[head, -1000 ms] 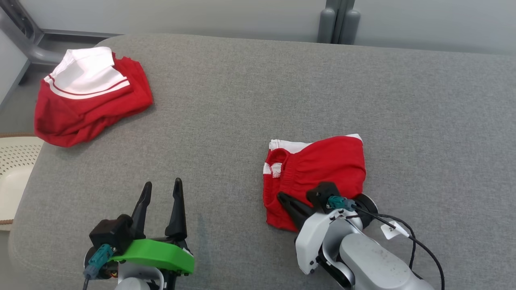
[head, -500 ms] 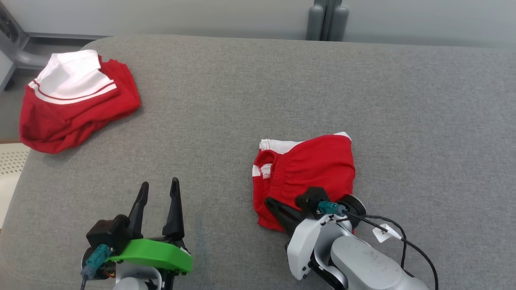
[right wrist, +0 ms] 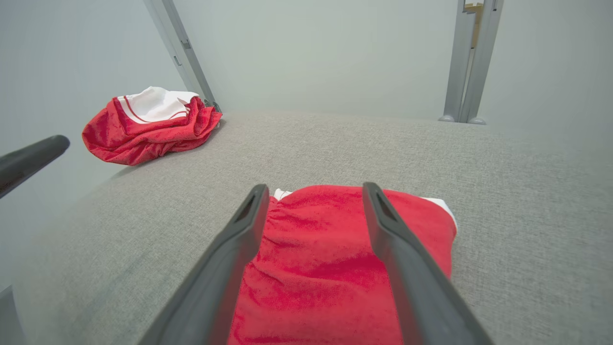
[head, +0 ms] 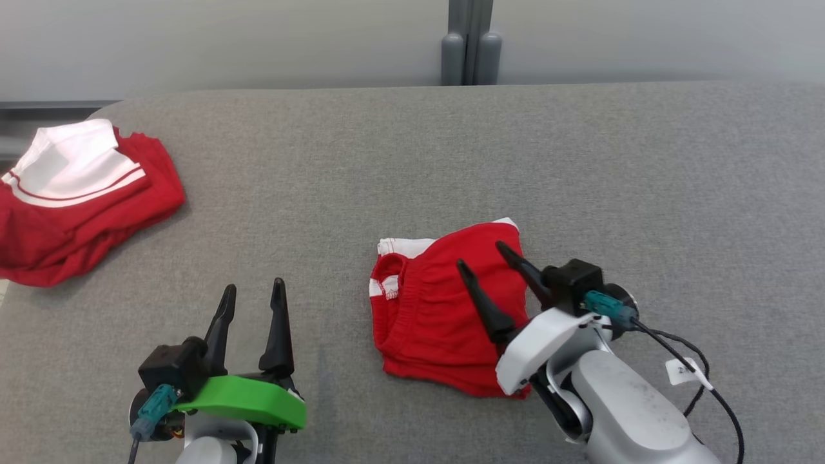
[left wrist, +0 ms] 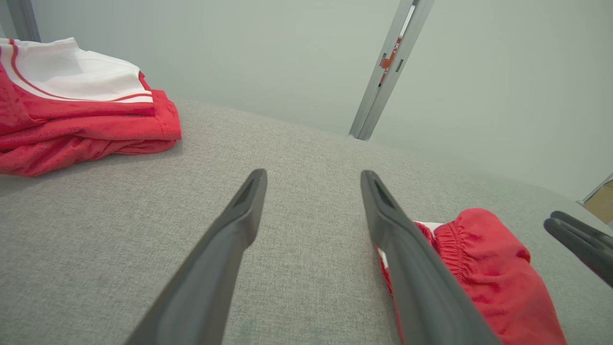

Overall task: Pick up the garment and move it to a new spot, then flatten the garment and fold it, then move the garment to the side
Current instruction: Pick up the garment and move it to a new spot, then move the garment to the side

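A small red garment with white trim (head: pixel 438 303) lies folded on the grey cushioned surface (head: pixel 412 161), near the middle front. My right gripper (head: pixel 480 254) hangs open just above it, fingers spread over the red cloth (right wrist: pixel 316 249) and holding nothing. At the lower left my left gripper (head: pixel 252 293) is open over bare grey fabric, well left of the garment. In the left wrist view the garment (left wrist: pixel 483 282) lies to the right of my left gripper (left wrist: pixel 311 175), with a right fingertip (left wrist: pixel 579 242) at the frame edge.
A second red and white garment (head: pixel 71 193) lies bunched at the far left edge of the surface, seen again as a pile (right wrist: pixel 148 122) in the right wrist view and at upper left (left wrist: pixel 72 105) in the left wrist view. A grey post (head: pixel 469 42) stands behind against a pale wall.
The camera has shifted, so everything slid left and down. My right gripper has risen and moved forward over the garment, its fingers now showing clearly spread. The left gripper kept its pose.
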You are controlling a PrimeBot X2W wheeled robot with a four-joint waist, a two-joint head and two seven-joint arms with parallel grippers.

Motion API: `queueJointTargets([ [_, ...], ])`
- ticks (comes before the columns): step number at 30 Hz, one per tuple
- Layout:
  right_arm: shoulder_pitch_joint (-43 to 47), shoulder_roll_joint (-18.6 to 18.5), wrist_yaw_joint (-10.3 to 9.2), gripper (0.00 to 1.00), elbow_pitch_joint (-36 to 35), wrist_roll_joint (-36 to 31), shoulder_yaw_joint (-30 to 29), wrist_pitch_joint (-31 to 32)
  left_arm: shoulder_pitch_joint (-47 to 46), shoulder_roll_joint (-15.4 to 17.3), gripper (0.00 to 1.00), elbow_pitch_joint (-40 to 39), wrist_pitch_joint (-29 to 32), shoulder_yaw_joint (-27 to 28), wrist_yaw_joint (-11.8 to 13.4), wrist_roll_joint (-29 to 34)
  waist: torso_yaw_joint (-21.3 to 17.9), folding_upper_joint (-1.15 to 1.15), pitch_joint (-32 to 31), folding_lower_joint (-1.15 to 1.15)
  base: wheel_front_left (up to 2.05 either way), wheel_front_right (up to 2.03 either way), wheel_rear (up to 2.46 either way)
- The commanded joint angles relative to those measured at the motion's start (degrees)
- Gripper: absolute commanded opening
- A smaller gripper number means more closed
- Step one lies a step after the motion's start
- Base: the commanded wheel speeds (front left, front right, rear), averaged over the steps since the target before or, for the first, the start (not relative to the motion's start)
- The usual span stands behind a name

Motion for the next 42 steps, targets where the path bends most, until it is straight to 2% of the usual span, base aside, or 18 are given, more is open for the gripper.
queueJointTargets([
  [1, 1.69, -0.17, -0.01, 1.0, -1.14, -0.86, -2.03, -0.17, -0.49, -0.08, 1.0, 0.29, -0.34, 0.25, 0.37, 0.58, -1.71, 0.0, -1.49, 0.0, 0.0, 0.0, 0.0],
  [8, 9.72, -0.13, -0.01, 1.0, -7.64, -6.07, -14.79, -0.18, 1.79, -0.16, 1.0, 1.67, -0.41, 1.51, 0.49, 1.08, -4.41, 0.0, -3.45, 0.0, 0.0, 0.0, 0.0],
  [14, 15.73, -0.1, -0.01, 1.0, -11.87, -7.43, -21.64, -0.19, 4.28, -0.04, 1.0, 1.15, -0.41, 3.34, -0.17, 2.05, -5.46, 0.0, -4.51, 0.0, 0.0, 0.0, 0.0],
  [23, 19.02, -0.14, -0.01, 1.0, -15.5, -7.91, -22.39, -0.2, 7.5, -0.33, 1.0, -0.41, -0.41, 5.2, -0.04, 3.89, -6.15, 0.0, -5.33, 0.0, 0.0, 0.0, 0.0],
  [36, 19.52, -0.13, -0.01, 1.0, -15.78, -8.69, -22.84, -0.12, 7.31, -0.62, 1.0, -0.44, -0.41, 5.56, -0.24, 4.38, -5.18, 0.0, -5.02, 0.0, 0.0, 0.0, 0.0],
  [42, 17.65, -0.1, -0.01, 1.0, -15.1, -9.54, -23.01, 2.89, 6.33, -0.73, 1.0, -0.78, -0.42, 5.21, -0.37, 4.55, -3.55, 0.0, -4.03, 0.0, 0.0, 0.0, 0.0],
])
